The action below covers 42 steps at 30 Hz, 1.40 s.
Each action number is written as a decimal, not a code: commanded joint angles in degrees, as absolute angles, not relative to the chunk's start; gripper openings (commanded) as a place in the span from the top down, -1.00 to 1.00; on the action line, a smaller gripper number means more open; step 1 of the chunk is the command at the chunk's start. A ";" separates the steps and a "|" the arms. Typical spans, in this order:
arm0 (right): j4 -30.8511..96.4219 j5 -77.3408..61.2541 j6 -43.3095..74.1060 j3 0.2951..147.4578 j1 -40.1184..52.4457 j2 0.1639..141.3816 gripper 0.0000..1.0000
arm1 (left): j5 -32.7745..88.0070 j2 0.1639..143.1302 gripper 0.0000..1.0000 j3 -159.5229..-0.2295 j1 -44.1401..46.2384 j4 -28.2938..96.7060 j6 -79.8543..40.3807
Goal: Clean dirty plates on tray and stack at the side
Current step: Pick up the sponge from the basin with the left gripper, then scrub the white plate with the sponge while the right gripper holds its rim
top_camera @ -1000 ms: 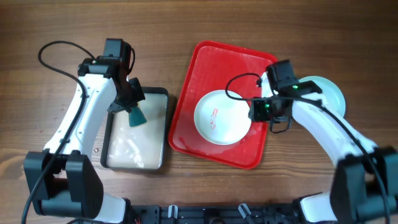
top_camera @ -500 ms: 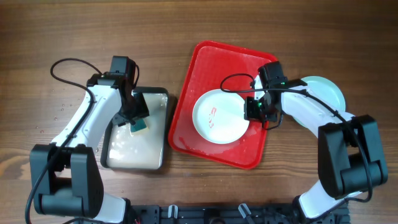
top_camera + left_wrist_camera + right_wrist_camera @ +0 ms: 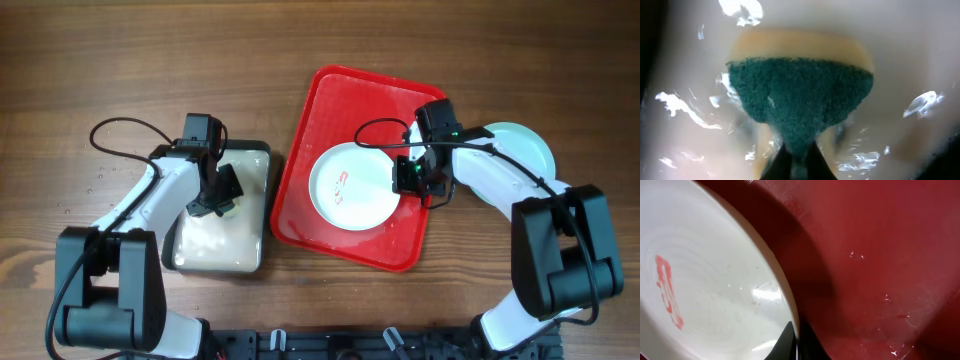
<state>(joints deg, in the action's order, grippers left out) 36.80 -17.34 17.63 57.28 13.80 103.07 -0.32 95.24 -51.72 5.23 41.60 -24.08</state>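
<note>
A white plate (image 3: 355,186) with a red smear (image 3: 345,183) lies on the red tray (image 3: 330,95). My right gripper (image 3: 407,178) is shut on the plate's right rim; the right wrist view shows the rim (image 3: 785,300) between the fingers (image 3: 796,342) and the smear (image 3: 667,290). A pale mint-blue plate (image 3: 527,147) lies on the table right of the tray, partly under my right arm. My left gripper (image 3: 222,198) is shut on a green sponge (image 3: 800,100) and presses it down in the wet cream tray (image 3: 215,245).
The black-rimmed cream tray holds water and sits left of the red tray, almost touching it. Cables loop above both arms. The table edge with black fittings runs along the bottom.
My left gripper has moved down and back with the sponge into the cream tray. My right gripper closed in on the white plate's right rim, then held still.
</note>
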 commanded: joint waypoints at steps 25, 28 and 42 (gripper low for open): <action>37.36 -14.00 18.28 56.60 13.98 104.62 0.91 | 14.17 103.09 0.92 -74.94 32.18 43.53 -27.66; 37.28 -13.93 18.22 56.60 13.98 104.62 0.91 | 19.99 109.60 0.92 -74.94 34.57 38.26 -27.66; 37.58 -13.93 18.20 56.60 13.98 104.62 0.91 | -14.41 116.14 0.92 -75.24 33.34 49.78 -31.99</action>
